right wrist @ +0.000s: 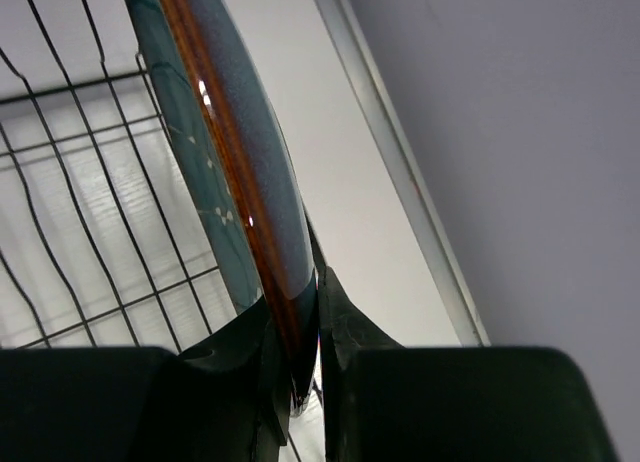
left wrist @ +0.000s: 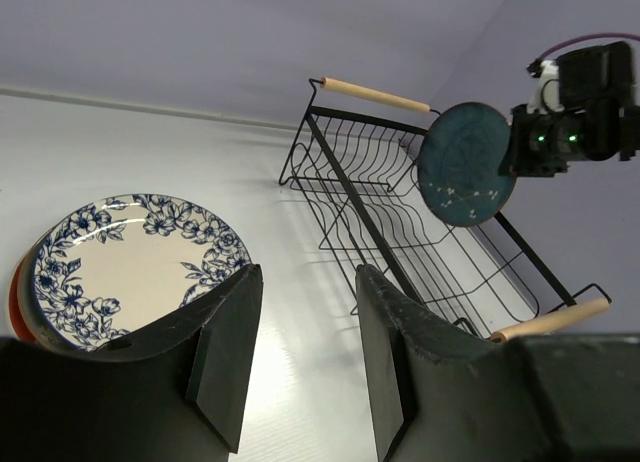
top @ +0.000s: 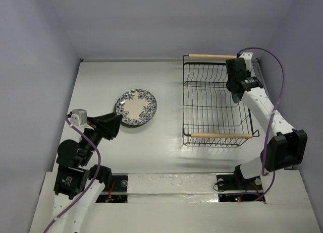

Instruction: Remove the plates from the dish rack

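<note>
The dark teal plate (left wrist: 465,164) stands on edge at the far right end of the black wire dish rack (top: 221,135), its face toward the left arm. My right gripper (right wrist: 315,282) is shut on its rim, where a brown edge (right wrist: 215,152) shows between the fingers. In the top view this gripper (top: 236,76) covers the plate. The white plate with blue flowers (top: 136,107) lies flat on the table left of the rack, on top of another plate. My left gripper (top: 113,124) hovers at its near edge, open with nothing between its fingers (left wrist: 230,352).
The rack (left wrist: 350,197) holds no other plate and has wooden handles at its far (top: 212,56) and near ends. A reddish rim (left wrist: 15,302) peeks from under the flowered plate (left wrist: 130,257). Walls close in behind and to the right.
</note>
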`<action>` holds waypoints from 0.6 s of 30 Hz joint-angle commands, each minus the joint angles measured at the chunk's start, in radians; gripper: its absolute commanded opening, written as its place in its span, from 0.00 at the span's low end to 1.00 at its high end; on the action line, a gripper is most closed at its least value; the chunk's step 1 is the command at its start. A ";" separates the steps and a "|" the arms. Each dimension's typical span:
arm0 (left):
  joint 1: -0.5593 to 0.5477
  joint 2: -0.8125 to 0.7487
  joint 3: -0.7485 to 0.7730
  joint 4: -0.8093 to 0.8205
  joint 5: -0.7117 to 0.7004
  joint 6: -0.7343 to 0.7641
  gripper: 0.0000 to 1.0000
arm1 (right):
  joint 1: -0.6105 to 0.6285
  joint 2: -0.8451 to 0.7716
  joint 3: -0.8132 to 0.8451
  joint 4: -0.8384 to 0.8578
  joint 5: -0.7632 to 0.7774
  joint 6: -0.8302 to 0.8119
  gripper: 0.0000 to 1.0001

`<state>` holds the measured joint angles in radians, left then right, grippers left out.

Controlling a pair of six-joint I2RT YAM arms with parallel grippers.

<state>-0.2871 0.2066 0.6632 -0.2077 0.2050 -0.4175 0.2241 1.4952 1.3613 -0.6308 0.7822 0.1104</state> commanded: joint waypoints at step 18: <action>0.003 0.019 -0.002 0.037 -0.006 0.000 0.40 | 0.208 -0.340 0.032 0.391 -0.668 0.293 0.00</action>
<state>-0.2863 0.2085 0.6632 -0.2073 0.2047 -0.4175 0.3897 1.1484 1.3911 -0.5758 0.3645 0.2817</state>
